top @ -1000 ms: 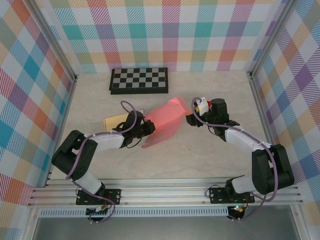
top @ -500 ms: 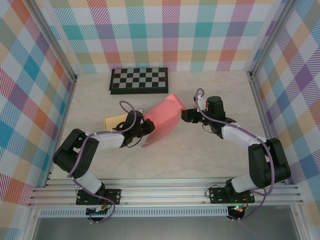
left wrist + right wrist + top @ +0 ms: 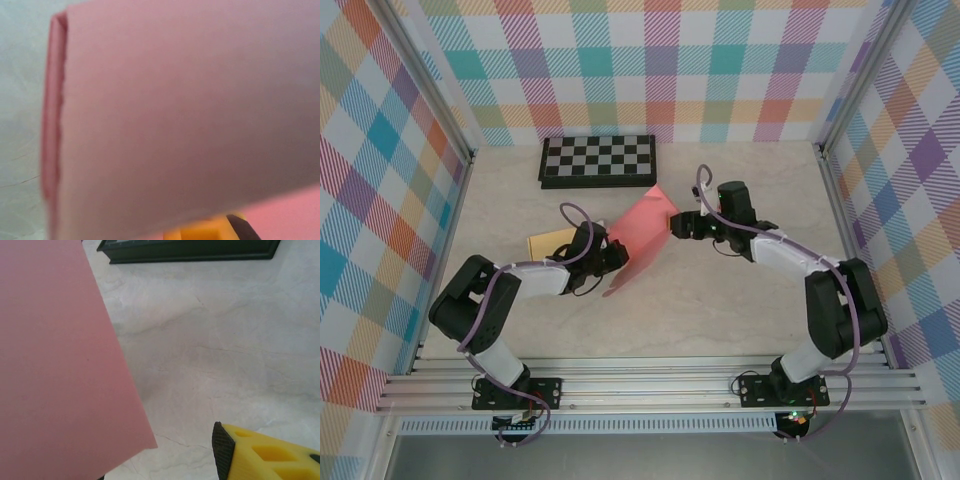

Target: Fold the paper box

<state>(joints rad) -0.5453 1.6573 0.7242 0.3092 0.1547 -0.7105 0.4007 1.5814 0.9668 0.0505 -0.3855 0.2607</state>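
On the marble table (image 3: 720,310), with a chessboard (image 3: 599,160) at the far side, the pink box (image 3: 642,235) tilts up at mid-table. The left gripper (image 3: 613,258) is clamped on its near-left edge. The right gripper (image 3: 677,226) sits at its right corner, fingers apart.

Paper box (image 3: 645,228) — pink card, matt, smooth, w/ a soft folded edge. Table (image 3: 720,310): pale marble-look top, smooth, slight sheen. Chessboard (image 3: 598,158) at far left: dark frame, slight gloss. Near rails (image 3: 650,385) — bare brushed metal. Right gripper (image 3: 677,226) fingers (image 3: 270,456): yellow moulded plastic, black matt pad.
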